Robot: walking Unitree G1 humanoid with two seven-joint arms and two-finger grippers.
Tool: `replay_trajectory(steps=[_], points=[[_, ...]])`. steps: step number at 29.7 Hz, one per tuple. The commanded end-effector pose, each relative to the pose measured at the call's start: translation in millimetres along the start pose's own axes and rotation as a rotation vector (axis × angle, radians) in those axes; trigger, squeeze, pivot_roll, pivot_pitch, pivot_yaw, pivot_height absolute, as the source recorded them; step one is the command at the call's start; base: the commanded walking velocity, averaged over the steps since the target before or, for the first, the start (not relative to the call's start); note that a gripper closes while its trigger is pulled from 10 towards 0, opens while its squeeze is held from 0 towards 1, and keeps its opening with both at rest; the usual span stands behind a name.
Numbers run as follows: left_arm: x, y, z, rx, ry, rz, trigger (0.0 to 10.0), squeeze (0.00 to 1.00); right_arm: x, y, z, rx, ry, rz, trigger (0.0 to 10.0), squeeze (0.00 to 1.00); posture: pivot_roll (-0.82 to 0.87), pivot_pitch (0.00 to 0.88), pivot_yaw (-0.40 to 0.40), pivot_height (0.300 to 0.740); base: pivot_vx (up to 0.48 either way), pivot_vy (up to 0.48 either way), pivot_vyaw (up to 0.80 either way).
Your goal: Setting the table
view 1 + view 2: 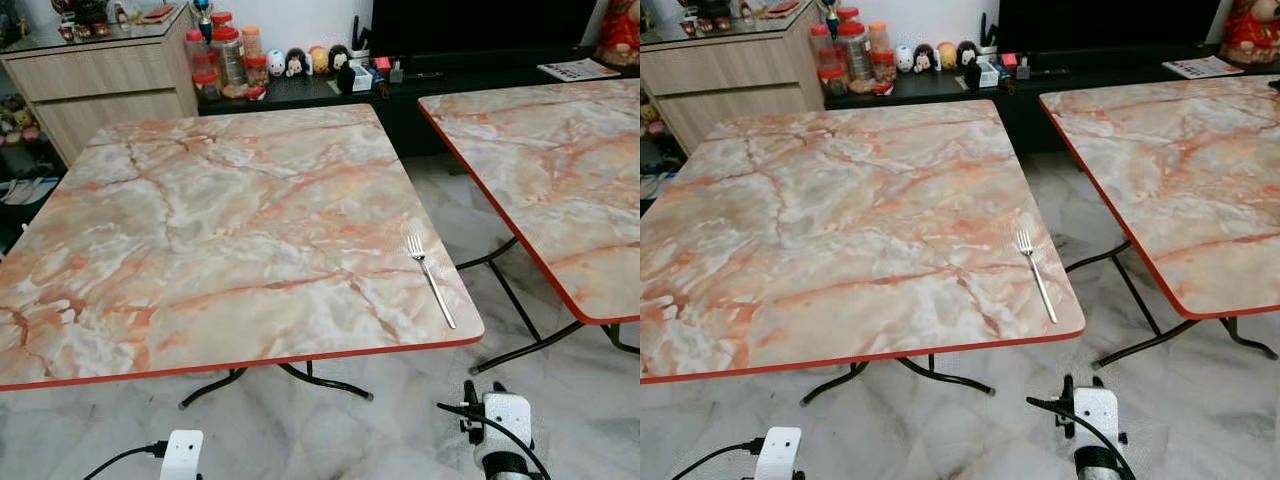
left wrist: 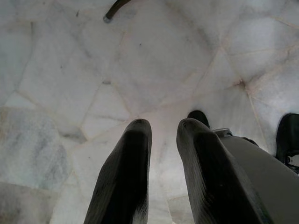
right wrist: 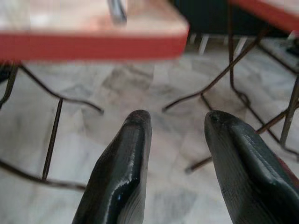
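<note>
A silver fork lies on the marble-patterned table with a red rim, near its front right corner, tines pointing away from me. Both arms hang low in front of the table's near edge. My right gripper is open and holds nothing; it sits below the table's red edge, and the fork's handle shows blurred just above that edge. My left gripper points down at the marble floor with a narrow gap between its fingers and nothing in them.
A second table of the same kind stands to the right across a floor gap. Black folding legs run under the tables. Behind stand a wooden cabinet and a low black bench with jars and figurines.
</note>
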State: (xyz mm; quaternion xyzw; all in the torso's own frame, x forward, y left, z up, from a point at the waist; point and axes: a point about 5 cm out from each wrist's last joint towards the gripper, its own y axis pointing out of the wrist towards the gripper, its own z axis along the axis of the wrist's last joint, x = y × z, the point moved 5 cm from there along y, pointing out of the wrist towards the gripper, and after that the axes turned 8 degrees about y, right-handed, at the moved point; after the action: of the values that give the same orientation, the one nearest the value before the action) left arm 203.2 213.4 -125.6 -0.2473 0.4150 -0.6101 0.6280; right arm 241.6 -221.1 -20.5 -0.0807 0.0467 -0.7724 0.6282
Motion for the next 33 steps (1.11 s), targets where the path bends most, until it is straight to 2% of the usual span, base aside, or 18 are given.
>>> replay_trajectory(steps=[1, 5, 10, 17, 19, 24, 28, 33], points=[[0.0, -0.2, -1.6, -0.005, 0.01, -0.002, 10.0, 0.0, -1.8, -1.5, 7.4, 0.03, -0.013, -0.003, 10.0, 0.0, -0.07, 0.0, 0.031, 0.74, 0.0, 0.0, 0.0], [-0.2, -0.3, -2.5, -0.007, 0.01, -0.002, 10.0, 0.0, -4.7, -2.2, 15.8, 0.062, -0.028, 0.007, 10.0, 0.0, -0.07, 0.0, 0.03, 0.74, 0.0, 0.0, 0.0], [-0.1, -0.3, -2.3, -0.008, 0.011, -0.001, 10.0, 0.0, -5.4, 5.5, 35.2, 0.108, -0.027, -0.002, 10.0, 0.0, -0.07, 0.0, 0.031, 0.74, 0.0, 0.0, 0.0], [1.5, 0.5, 2.3, 0.002, 0.005, -0.003, 10.0, 0.0, -5.5, 41.4, 74.7, 0.172, 0.043, -0.025, 10.0, 0.0, -0.07, 0.0, 0.034, 0.74, 0.0, 0.0, 0.0], [3.3, 0.8, 4.3, 0.005, -0.002, -0.006, 10.0, 0.0, -11.1, 56.4, 85.7, 0.177, 0.072, -0.02, 10.0, 0.0, -0.07, 0.0, 0.035, 0.74, 0.0, 0.0, 0.0], [3.3, 0.8, 4.4, 0.005, -0.01, -0.004, 10.0, 0.0, -24.1, 70.8, 99.3, 0.184, 0.134, 0.012, 10.0, 0.0, -0.06, 0.0, 0.035, 0.74, 0.0, 0.0, 0.0], [2.8, 0.8, 4.0, 0.001, -0.007, 0.0, 10.0, 0.0, -41.9, 83.1, 111.4, 0.181, 0.173, 0.06, 10.0, 0.0, -0.06, 0.0, 0.036, 0.74, 0.0, 0.0, 0.0], [2.5, 0.8, 3.8, 0.001, -0.008, 0.001, 10.0, 0.0, -51.4, 89.4, 116.5, 0.171, 0.144, 0.08, 10.0, 0.0, -0.05, 0.0, 0.031, 0.74, 0.05, 0.0, 0.0]])
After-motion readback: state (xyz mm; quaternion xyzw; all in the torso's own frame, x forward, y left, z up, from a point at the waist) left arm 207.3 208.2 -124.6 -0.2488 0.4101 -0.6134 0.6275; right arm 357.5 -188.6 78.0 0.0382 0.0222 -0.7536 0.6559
